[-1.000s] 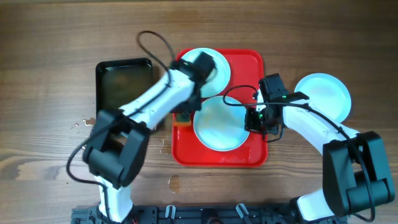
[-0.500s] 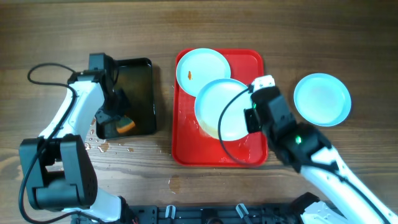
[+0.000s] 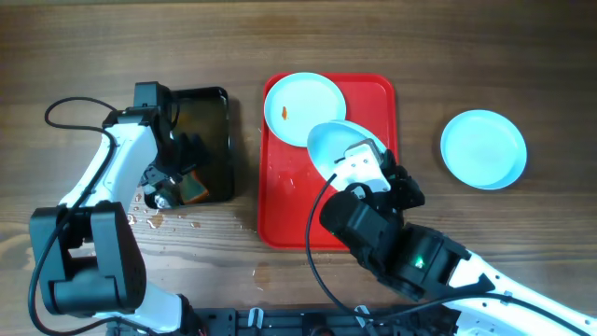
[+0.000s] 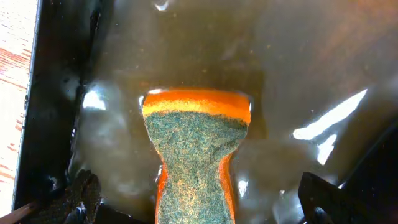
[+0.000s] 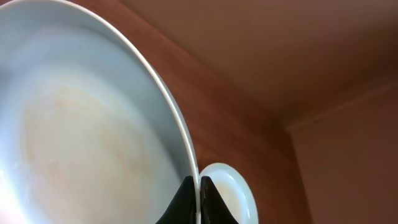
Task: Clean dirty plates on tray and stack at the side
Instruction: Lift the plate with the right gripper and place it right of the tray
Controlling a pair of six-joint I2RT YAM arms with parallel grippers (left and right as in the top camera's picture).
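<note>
One dirty plate (image 3: 303,98), pale blue-white with a small orange smear, lies at the back of the red tray (image 3: 373,98). My right gripper (image 5: 199,198) is shut on the rim of a second plate (image 5: 81,137), held tilted up above the tray (image 3: 328,142); its face shows a faint orange film. A third plate (image 3: 483,147) rests on the wooden tabletop at the right side and also shows in the right wrist view (image 5: 233,190). My left gripper (image 4: 199,196) stands open over the black tray. The orange-and-green sponge (image 4: 196,149) lies in the water between its fingers, loose.
The black tray (image 3: 216,121) of brownish water stands left of the red tray. Water drops (image 3: 149,219) speckle the wood in front of it. My raised right arm (image 3: 401,247) covers the red tray's front right part.
My left gripper has opened and let go of the sponge in the black tray. My right arm has lifted its plate off the red tray and tilted it upright.
</note>
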